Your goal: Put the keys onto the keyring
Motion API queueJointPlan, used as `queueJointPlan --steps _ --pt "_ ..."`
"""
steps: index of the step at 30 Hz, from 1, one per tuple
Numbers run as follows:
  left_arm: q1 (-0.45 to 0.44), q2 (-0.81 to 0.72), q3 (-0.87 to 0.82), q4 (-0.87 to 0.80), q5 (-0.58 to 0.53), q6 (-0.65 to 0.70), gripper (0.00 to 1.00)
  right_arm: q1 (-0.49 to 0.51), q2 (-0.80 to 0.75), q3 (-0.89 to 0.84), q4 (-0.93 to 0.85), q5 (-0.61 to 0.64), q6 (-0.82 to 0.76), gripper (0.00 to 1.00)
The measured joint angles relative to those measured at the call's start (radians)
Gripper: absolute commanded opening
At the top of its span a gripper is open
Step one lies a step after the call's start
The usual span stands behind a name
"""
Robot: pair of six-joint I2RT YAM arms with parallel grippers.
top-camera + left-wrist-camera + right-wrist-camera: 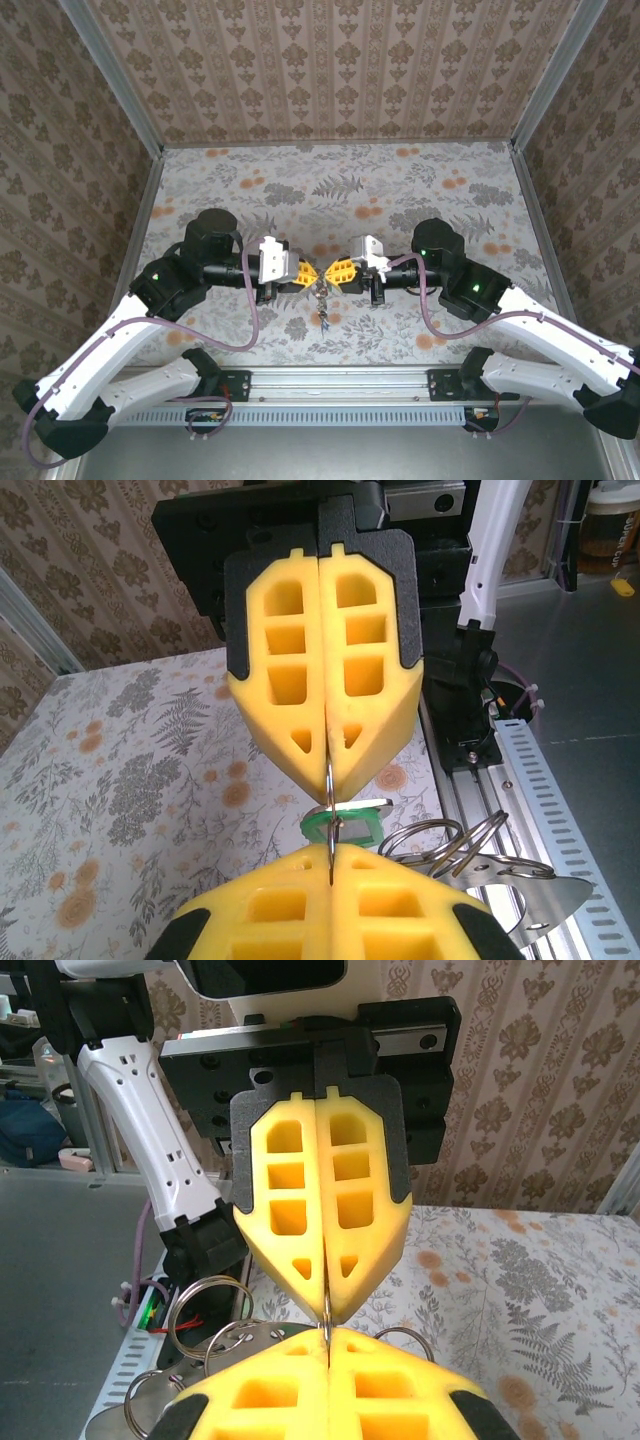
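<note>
My left gripper (305, 272) and right gripper (335, 272) meet tip to tip above the table's near middle. Both are shut on the keyring (329, 798), a thin metal wire ring that runs edge-on from the left gripper (330, 858) up into the right gripper (328, 772). A key with a green head (345, 826) hangs on that ring just behind the tips. From the right wrist, the ring (326, 1312) shows as a short sliver between the right gripper (327, 1340) and left gripper (327, 1300). A bunch of keys (323, 303) dangles below the tips.
Several steel split rings (445, 838) and a flat metal tag (535, 895) hang beside the green key; the same split rings (200, 1305) show from the right wrist. The aluminium rail (340, 380) runs along the near edge. The floral table (340, 185) lies beyond the arms.
</note>
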Motion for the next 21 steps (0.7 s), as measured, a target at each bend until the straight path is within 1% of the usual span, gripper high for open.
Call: queueJointPlan --steps 21 --pt "0.000 -0.003 0.000 -0.016 -0.008 0.000 0.00 0.000 0.014 0.006 -0.006 -0.008 -0.007 0.00"
